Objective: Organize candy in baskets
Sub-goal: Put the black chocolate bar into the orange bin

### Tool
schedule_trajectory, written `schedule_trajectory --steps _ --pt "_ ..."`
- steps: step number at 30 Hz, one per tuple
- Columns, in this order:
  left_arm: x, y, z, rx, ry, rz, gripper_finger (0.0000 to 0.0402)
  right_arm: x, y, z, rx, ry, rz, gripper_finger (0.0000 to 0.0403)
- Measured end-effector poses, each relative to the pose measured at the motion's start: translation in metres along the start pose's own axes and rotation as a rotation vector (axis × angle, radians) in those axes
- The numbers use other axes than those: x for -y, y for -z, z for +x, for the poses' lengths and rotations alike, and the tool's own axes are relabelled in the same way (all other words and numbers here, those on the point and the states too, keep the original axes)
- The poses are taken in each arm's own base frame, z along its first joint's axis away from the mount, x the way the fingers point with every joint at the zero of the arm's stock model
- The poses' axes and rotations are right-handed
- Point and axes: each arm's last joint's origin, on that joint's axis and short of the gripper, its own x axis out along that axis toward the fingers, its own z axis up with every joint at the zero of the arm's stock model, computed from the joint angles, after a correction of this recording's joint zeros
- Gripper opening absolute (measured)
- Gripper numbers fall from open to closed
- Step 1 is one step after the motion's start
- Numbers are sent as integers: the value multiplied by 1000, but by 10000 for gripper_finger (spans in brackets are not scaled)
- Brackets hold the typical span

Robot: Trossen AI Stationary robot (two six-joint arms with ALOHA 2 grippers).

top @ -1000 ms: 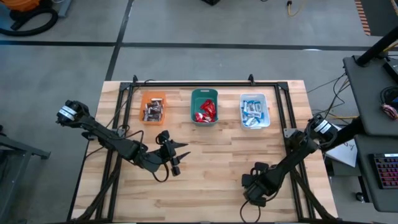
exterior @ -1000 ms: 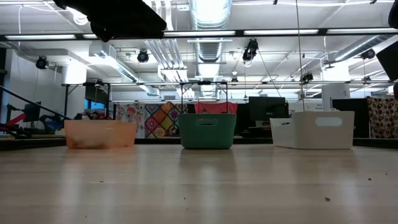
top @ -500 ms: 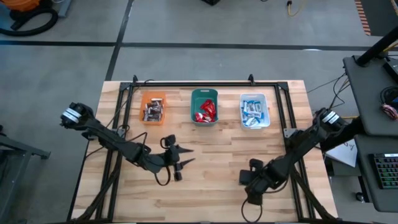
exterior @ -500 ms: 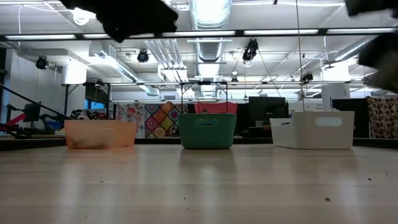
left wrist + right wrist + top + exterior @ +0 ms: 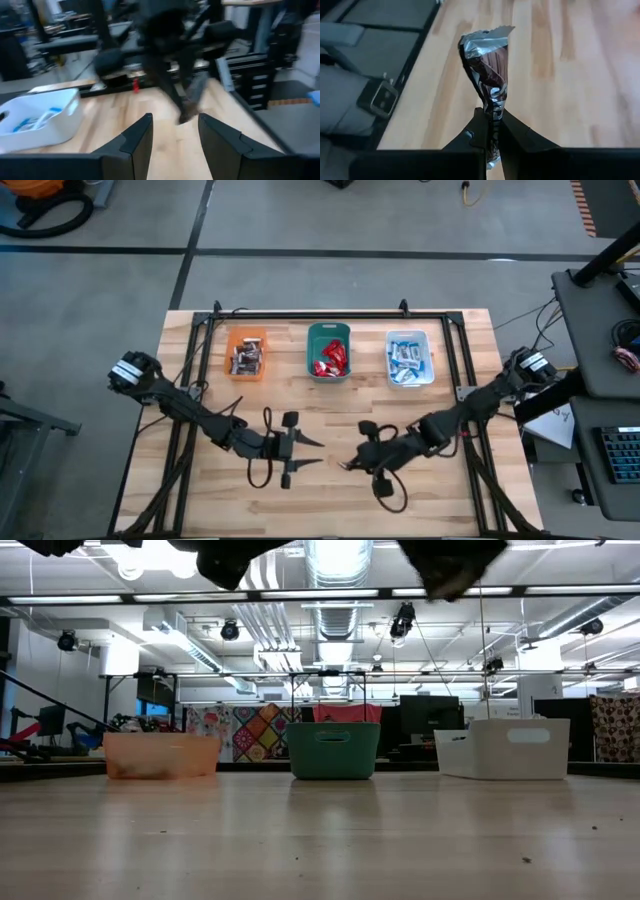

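High view first: take the teal green basket (image 5: 329, 351) as your landmark, at the middle of the row along the far side of the table (image 5: 330, 490). It holds red candy (image 5: 331, 358). The orange basket (image 5: 246, 353) is just beside it on the left arm's side with dark silver-grey candy (image 5: 245, 360) in it, and the whitish basket (image 5: 409, 358) sits on the other side with blue-and-white candy (image 5: 405, 357) inside.

Your right gripper (image 5: 347, 465) hangs over the open wood well nearer you than the teal green basket, almost directly in front of it. In the right wrist view you can see its fingers (image 5: 476, 131) pinched together on a dark silver-grey wrapped bar (image 5: 490, 80), which stands up from between the tips with its crimped end free above the wood.

Your left gripper (image 5: 308, 453) is also in front of the teal green basket, slightly toward the orange basket's side, pointing at the right gripper and close to it. Its fingers (image 5: 139, 138) stand apart with nothing between them, as the left wrist view shows.

From the low view you see all three baskets resting on the table, the teal one in the centre, with the arms only as dark shapes overhead.
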Motion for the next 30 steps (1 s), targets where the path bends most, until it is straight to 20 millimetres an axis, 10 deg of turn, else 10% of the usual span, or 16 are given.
schedule_trajectory --steps 21,30 --pt "3 0 27 106 -6 64 137 44 -28 7 151 -101 -128 18" --pt "3 -3 29 116 -14 89 16 44 -28 7 153 -100 -132 48"
